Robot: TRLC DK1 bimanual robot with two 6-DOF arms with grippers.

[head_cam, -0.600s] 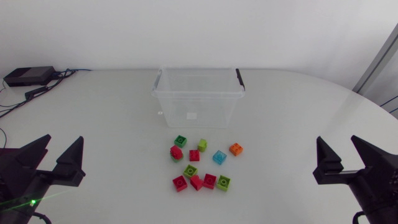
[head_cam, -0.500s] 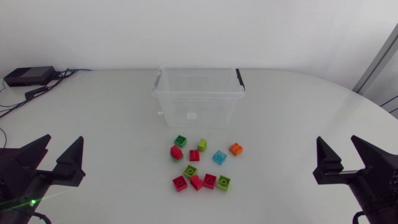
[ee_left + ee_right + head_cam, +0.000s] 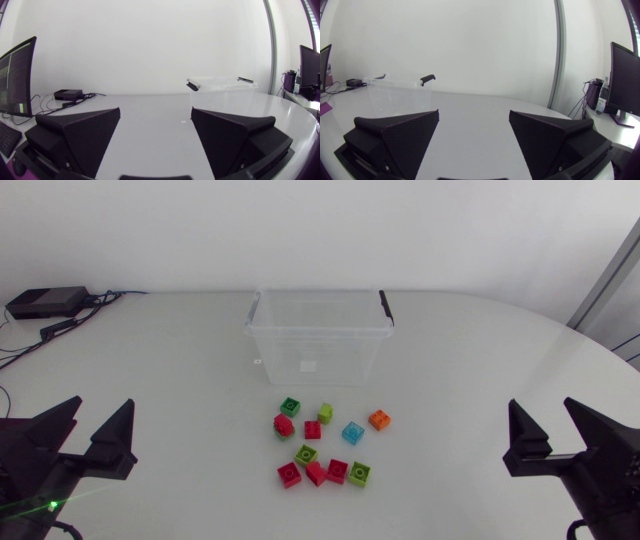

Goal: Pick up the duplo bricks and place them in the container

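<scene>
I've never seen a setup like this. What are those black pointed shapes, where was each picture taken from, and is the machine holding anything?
This is a robot with two arms working at a white table. The overhead picture comes from a fixed camera looking down. The black wedge pairs at its sides are the arms' grasping ends: the left tool and the right tool. The other two pictures come from small cameras on each arm's wrist, so each shows its own tool's two fingers close up, looking across the table. On the table stands a clear plastic container with nothing visible inside. In front of it lie the duplo bricks: red and green ones, one blue, one orange. Both tools are open and hold nothing.
</scene>
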